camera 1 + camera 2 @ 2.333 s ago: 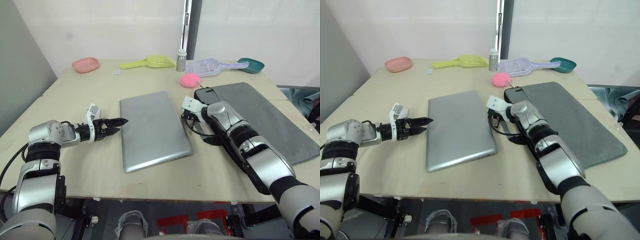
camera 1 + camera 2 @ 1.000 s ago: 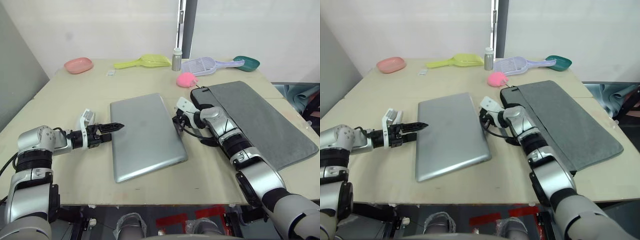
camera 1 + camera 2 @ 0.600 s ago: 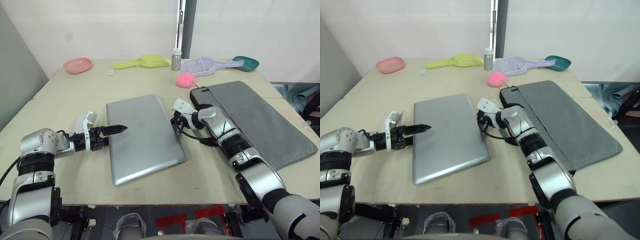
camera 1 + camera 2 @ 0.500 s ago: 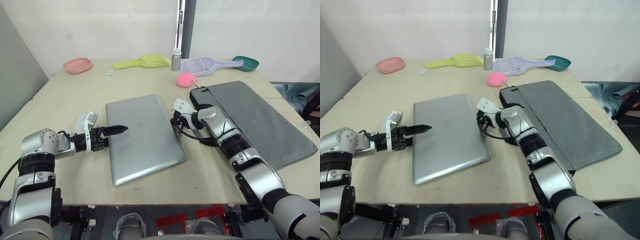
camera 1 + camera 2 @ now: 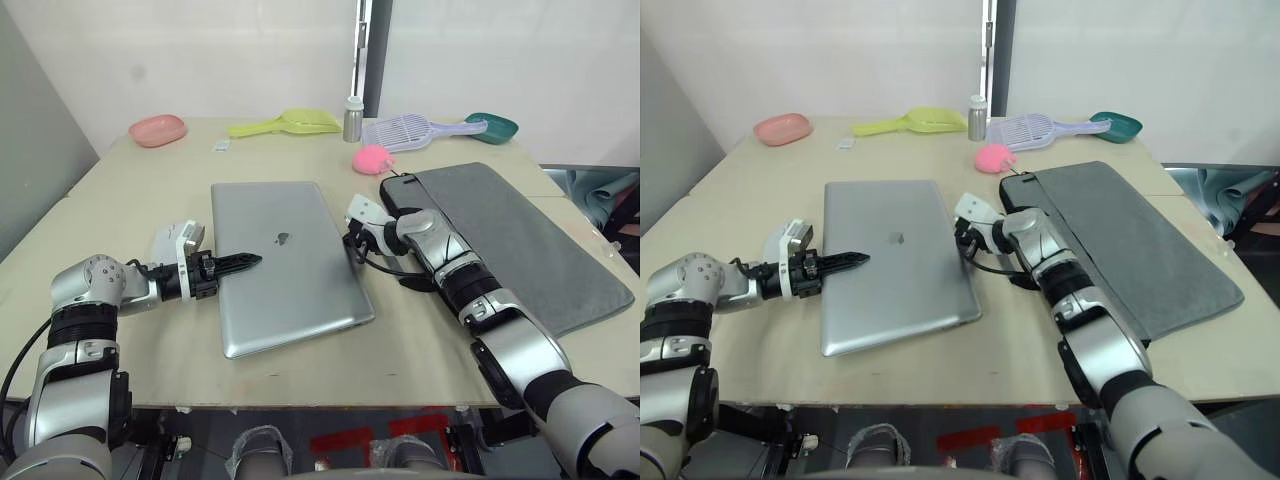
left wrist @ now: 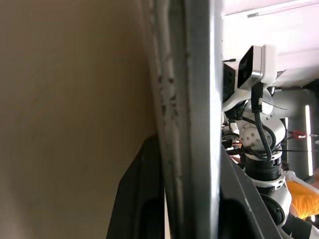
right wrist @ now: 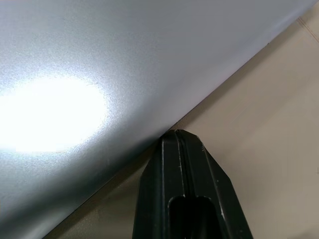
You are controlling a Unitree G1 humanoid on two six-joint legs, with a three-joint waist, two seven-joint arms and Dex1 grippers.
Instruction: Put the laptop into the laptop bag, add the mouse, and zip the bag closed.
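Left tool: the left tool [image 5: 232,263] sits at the laptop's 9 o'clock edge. In the left wrist view one black finger [image 6: 137,199] lies on each side of the thin metal edge, so the tool looks closed on that edge in a pinch.
Laptop: the laptop [image 5: 285,262] is closed, its 9 o'clock edge held up off the table [image 5: 150,190], lid up, a small logo at its centre. Its far edge looks slightly raised, though I cannot be sure of that.
Right tool: the right tool [image 5: 352,243] meets the laptop's 3 o'clock edge. In the right wrist view its fingers [image 7: 182,189] are pressed together with nothing between them, the tip tucked at or under the metal edge.
Laptop bag: the laptop bag [image 5: 520,240] lies flat at 3 o'clock of the laptop, just beyond the right arm, its near corner close to the right tool. Whether the zipper is open I cannot tell.
Mouse: the pink mouse sits at 12 o'clock of the bag's corner.
Far clutter: scoops and a small bottle [image 5: 353,118] line the far edge.
Doing it well: keep the left pinch firm, pry gently with the right tip, lift evenly, and steer toward 3 o'clock so the edge meets the bag's mouth squarely.
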